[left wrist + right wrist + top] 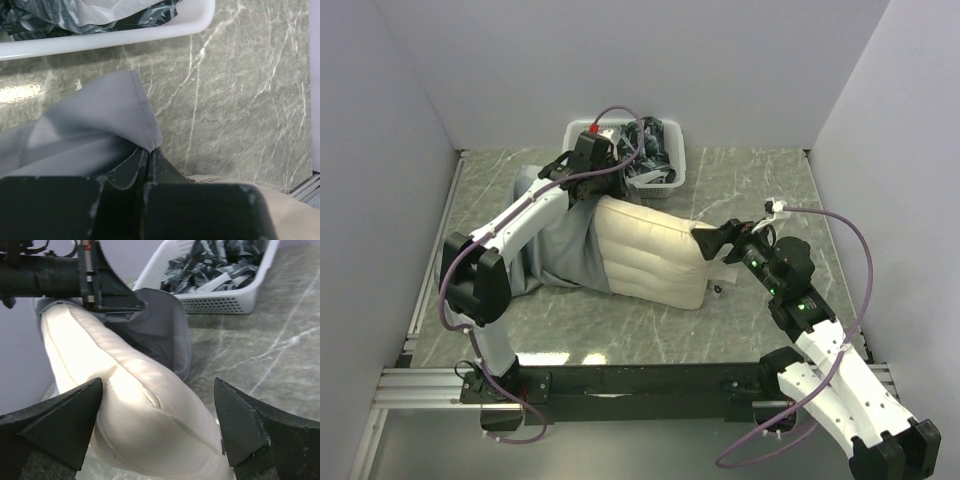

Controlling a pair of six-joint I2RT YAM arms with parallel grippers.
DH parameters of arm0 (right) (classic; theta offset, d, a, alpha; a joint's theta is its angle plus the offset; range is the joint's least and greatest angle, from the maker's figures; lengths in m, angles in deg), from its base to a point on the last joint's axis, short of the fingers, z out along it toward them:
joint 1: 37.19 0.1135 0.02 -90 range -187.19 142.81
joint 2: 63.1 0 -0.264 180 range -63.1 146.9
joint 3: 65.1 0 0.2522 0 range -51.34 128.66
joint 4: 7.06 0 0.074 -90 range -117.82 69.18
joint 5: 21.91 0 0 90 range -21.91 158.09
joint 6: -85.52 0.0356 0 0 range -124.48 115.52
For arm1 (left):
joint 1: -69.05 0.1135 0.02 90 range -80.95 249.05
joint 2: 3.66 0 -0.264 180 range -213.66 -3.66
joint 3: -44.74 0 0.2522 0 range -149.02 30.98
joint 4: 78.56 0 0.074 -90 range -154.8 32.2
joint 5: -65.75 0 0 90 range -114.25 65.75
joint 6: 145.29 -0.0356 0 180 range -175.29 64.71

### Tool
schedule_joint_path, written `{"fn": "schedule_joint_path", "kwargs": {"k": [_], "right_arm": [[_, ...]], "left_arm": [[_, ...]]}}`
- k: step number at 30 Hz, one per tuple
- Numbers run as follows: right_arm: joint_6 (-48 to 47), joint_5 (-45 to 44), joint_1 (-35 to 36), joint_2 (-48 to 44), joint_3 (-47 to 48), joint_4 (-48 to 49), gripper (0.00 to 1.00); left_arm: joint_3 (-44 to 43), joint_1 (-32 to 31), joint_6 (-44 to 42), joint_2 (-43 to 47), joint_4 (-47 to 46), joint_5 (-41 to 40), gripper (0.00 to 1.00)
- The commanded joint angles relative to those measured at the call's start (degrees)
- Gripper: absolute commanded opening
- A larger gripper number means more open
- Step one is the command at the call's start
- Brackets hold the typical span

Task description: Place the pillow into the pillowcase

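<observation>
Left arm is stretched out over the grey pillowcase, and its jaws are clamped tight together on the stitched hem. The wrist view shows the fingers pressed flat against each other with the fabric corner pinched right at their tips. That hem is held up off the green marble bench, just in front of the white basket of dark crumpled stuff at the back.

The cream pillow lies across the middle of the bench. Its left end is at the pillowcase mouth, with grey cloth lapping over it. Most of the pillow is out in the open.

Right arm is reaching in from the other side. Its jaws are spread as wide as they go and hold nothing. The two dark fingers straddle the pillow's near end, one on each side. Whether they actually touch it, I cannot tell.
</observation>
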Motion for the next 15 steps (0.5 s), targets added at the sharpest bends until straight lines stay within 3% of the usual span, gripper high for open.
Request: {"fn": "schedule_joint_path", "kwargs": {"k": [1, 2, 5, 6, 8, 9, 11, 12, 15], "right_arm": [[1.6, 5.5, 1.1, 1.1, -0.5, 4.3, 0.95], [2.8, 5.7, 1.7, 1.1, -0.9, 5.0, 0.91], [3.8, 4.3, 3.2, 2.1, -2.1, 5.9, 0.57], [4.0, 3.6, 3.1, 3.2, -1.7, 4.9, 0.37], [3.8, 2.0, 3.2, 3.9, -1.1, 3.6, 0.21], [3.7, 0.3, 3.2, 4.3, -0.4, 2.2, 0.09], [3.8, -1.7, 3.2, 4.0, 0.2, 1.0, 0.0], [3.6, -3.3, 3.2, 4.0, 1.1, -0.4, 0.0], [3.3, -4.3, 3.2, 3.4, 2.3, -1.9, 0.0]], "left_arm": [[-1.6, -2.4, -1.8, 3.4, -2.1, 1.3, 0.02], [-1.8, -2.5, -2.2, 3.6, -2.2, 1.2, 0.03], [-3.8, -3.0, -3.0, 3.6, -1.2, 1.2, 0.05], [-4.8, -3.1, -3.5, 3.7, -0.9, 1.2, 0.08], [-5.5, -3.4, -4.6, 4.6, -0.2, 0.2, 0.11], [-6.0, -3.5, -5.0, 5.1, -0.1, -0.2, 0.19], [-6.2, -3.5, -5.9, 7.8, 0.5, -2.5, 0.41], [-6.0, -3.5, -5.9, 9.0, 0.5, -3.9, 0.55], [-3.7, -4.3, -5.3, 15.6, 1.0, -11.9, 0.82]]}}
